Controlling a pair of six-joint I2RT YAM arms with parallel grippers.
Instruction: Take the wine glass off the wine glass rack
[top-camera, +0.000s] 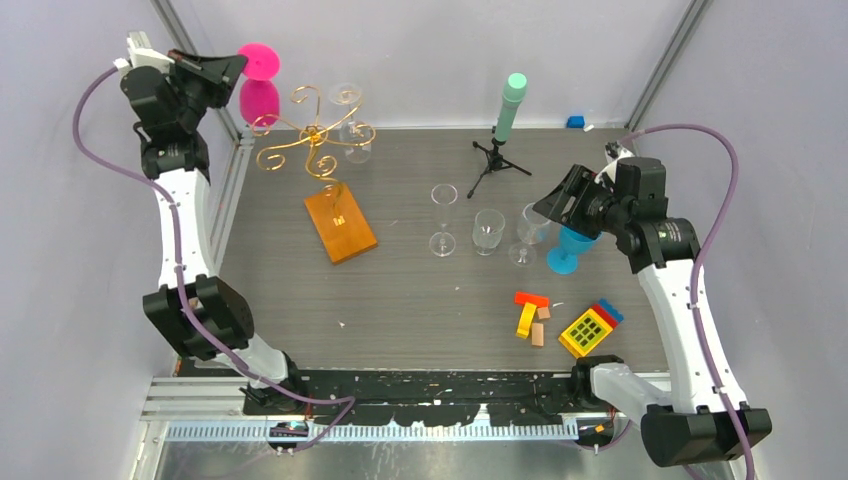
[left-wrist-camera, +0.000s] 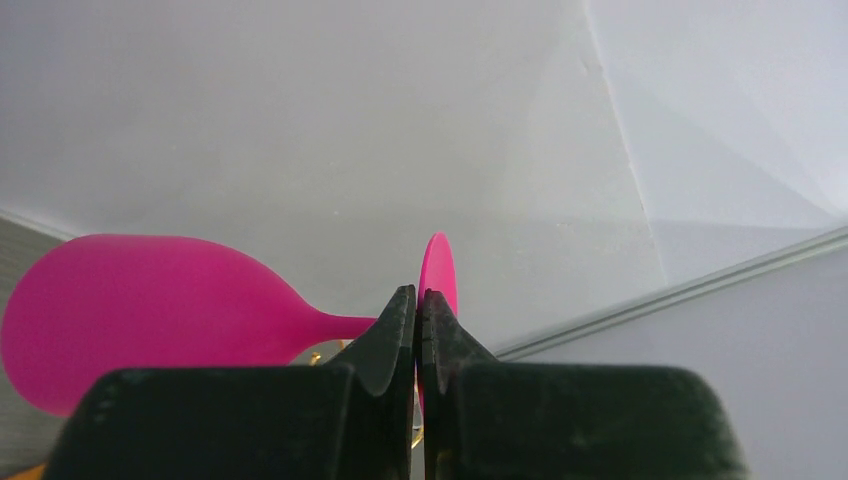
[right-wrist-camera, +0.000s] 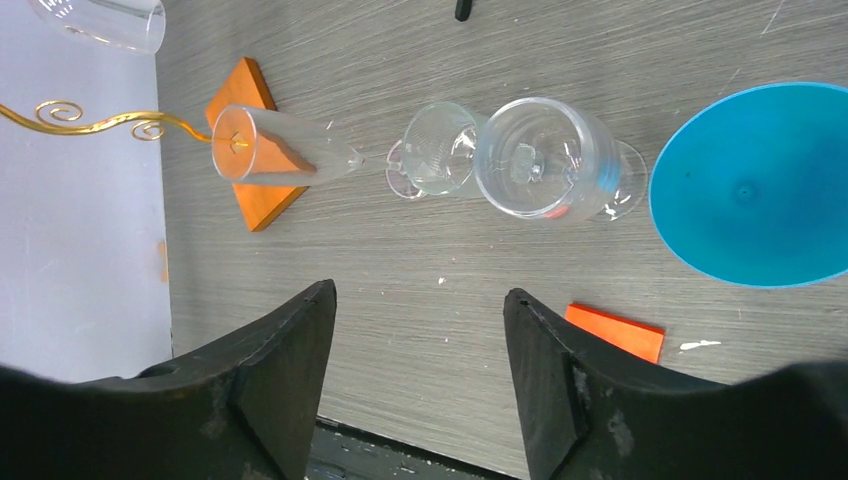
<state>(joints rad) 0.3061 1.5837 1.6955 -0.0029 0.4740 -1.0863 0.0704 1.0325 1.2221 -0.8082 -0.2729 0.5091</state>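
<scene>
The wine glass rack (top-camera: 318, 135) is a gold wire stand on an orange wooden base (top-camera: 340, 225) at the back left. A clear wine glass (top-camera: 350, 125) hangs on its far right arm. My left gripper (top-camera: 238, 66) is raised at the back left corner, shut on the foot rim of a pink wine glass (top-camera: 258, 100). The pink bowl is just above the rack's leftmost curl; I cannot tell whether they touch. In the left wrist view the gripper (left-wrist-camera: 420, 295) pinches the pink foot, with the bowl (left-wrist-camera: 150, 320) to the left. My right gripper (top-camera: 558, 205) (right-wrist-camera: 420, 300) is open and empty.
Three clear glasses (top-camera: 443, 220) (top-camera: 488, 231) (top-camera: 528, 232) and a blue goblet (top-camera: 570, 248) stand mid-table, under my right gripper. A black tripod with a mint-green cylinder (top-camera: 510, 110) stands at the back. Toy blocks (top-camera: 530, 315) and a yellow toy (top-camera: 590, 328) lie at the front right.
</scene>
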